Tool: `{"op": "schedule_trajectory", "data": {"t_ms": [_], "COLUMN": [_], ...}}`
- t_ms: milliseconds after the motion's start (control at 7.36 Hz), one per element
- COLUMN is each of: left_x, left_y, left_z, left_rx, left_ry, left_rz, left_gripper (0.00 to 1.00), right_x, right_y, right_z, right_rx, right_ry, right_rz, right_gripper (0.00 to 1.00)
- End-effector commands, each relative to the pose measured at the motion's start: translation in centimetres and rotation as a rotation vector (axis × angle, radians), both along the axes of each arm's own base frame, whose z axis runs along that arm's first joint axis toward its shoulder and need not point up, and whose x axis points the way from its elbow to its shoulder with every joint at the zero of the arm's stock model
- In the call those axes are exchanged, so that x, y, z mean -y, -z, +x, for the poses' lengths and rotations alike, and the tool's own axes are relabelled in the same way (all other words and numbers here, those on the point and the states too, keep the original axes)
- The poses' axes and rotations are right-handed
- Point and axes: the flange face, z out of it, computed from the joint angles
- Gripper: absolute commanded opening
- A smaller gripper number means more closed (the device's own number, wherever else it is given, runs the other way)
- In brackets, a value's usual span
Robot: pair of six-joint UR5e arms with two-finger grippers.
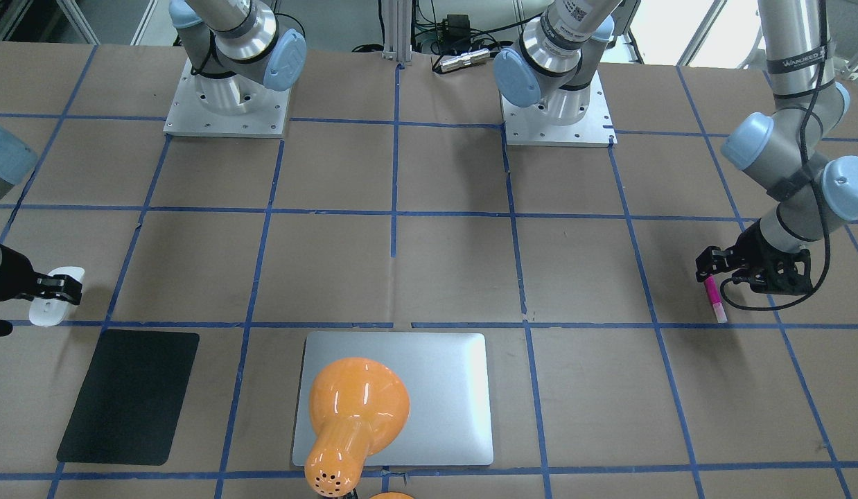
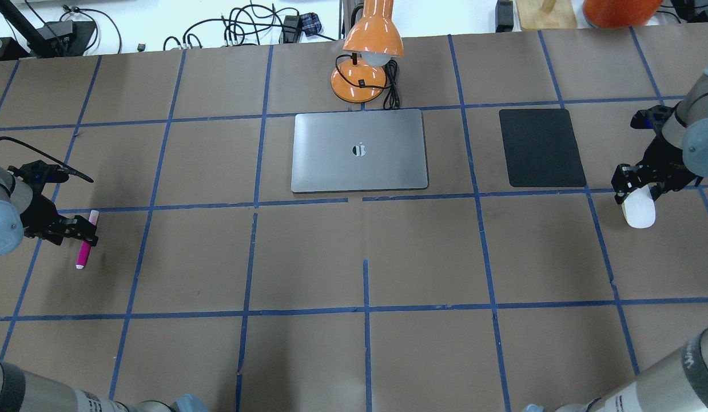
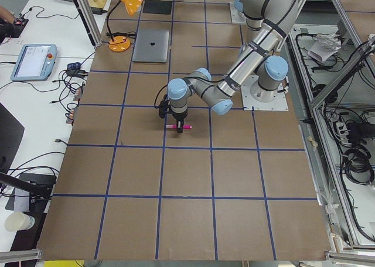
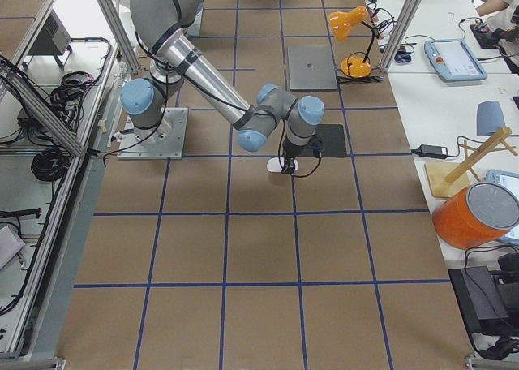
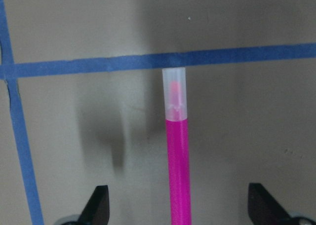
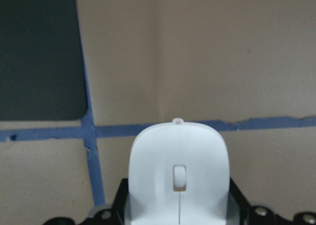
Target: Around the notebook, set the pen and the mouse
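Observation:
The magenta pen (image 2: 84, 245) with its pale cap lies on the table at the far left of the overhead view. My left gripper (image 2: 82, 232) is low over it and open. In the left wrist view the pen (image 5: 177, 175) runs between the two widely spread fingertips (image 5: 98, 205). The white mouse (image 2: 639, 213) is at the far right, with my right gripper (image 2: 637, 184) shut on it. In the right wrist view the black pads (image 6: 123, 190) press both sides of the mouse (image 6: 178, 161). The silver notebook (image 2: 360, 166) lies closed at the far middle, away from both grippers.
An orange desk lamp (image 2: 372, 34) stands just in front of the notebook and leans over it in the front-facing view (image 1: 353, 409). A black mat (image 2: 541, 147) lies between the notebook and the mouse. Blue tape lines grid the brown table (image 2: 365, 252).

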Motion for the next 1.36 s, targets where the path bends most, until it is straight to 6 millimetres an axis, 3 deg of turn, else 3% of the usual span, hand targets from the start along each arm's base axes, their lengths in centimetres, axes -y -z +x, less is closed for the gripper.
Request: {"op": "schedule_trajectory", "data": {"t_ms": [0, 136, 272, 408, 544, 680, 816, 951, 1087, 1223], "left_x": [0.0, 0.0, 0.1, 0.1, 0.0, 0.0, 0.1, 0.1, 0.1, 0.1], "left_y": [0.9, 1.0, 1.0, 1.0, 1.2, 1.2, 1.2, 1.3, 1.0, -0.7], "left_z": [0.0, 0.0, 0.1, 0.1, 0.0, 0.0, 0.1, 0.1, 0.1, 0.1], "left_rx": [-0.01, -0.012, -0.012, -0.012, -0.014, -0.015, -0.015, -0.014, -0.008, 0.02], "left_ry": [-0.005, -0.005, -0.005, -0.005, -0.005, -0.002, -0.007, -0.048, -0.089, -0.121], "left_rz": [0.013, 0.015, 0.015, 0.015, 0.018, 0.017, 0.017, 0.017, 0.012, -0.007], "left_gripper": [0.57, 0.57, 0.57, 0.48, 0.17, 0.08, 0.0, 0.0, 0.0, 0.0], "right_x": [7.2, 12.3, 15.2, 15.9, 16.0, 16.0, 15.8, 15.7, 15.7, 15.7], "right_y": [-1.6, -0.5, 0.6, 0.8, 1.3, 2.4, 3.3, 4.0, 4.3, 3.6], "right_z": [5.9, 10.5, 11.3, 11.2, 12.2, 12.6, 12.7, 12.6, 12.6, 12.5], "right_rx": [-0.01, -0.011, 0.003, 0.019, 0.055, 0.084, 0.085, 0.087, 0.089, 0.077], "right_ry": [-0.017, -0.038, -0.028, -0.024, 0.013, 0.025, 0.024, 0.018, 0.016, 0.01], "right_rz": [-0.072, -0.096, -0.045, 0.007, 0.004, 0.017, 0.038, 0.047, 0.051, 0.045], "right_gripper": [0.11, 0.11, 0.11, 0.11, 0.11, 0.12, 0.3, 0.56, 0.92, 1.0]}}
